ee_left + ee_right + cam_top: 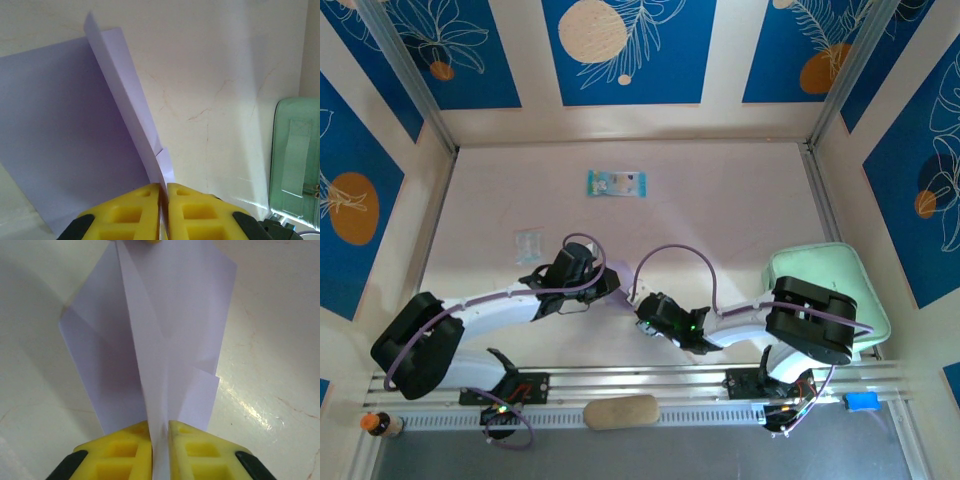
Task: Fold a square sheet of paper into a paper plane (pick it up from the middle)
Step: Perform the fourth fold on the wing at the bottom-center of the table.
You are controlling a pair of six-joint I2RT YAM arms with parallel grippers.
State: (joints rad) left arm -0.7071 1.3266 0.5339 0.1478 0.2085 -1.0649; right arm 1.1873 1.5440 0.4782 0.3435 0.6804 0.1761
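Bench [720, 200]: I see a pale veined top, walled by blue leaf-print panels [630, 50].
Left pincer [163, 200]: clamped shut on a raised fold of the lilac paper sheet [65, 125].
Right pincer [160, 440]: closing on the same sheet's centre crease.
Sheet: partly folded, between both pincers.
Around: mint-green tray [830, 270] right of the right pincer; blue-green packet [616, 183] well beyond both; small clear packet [527, 243] left of the left pincer.
Count: two pincers, one sheet, one tray, two packets.
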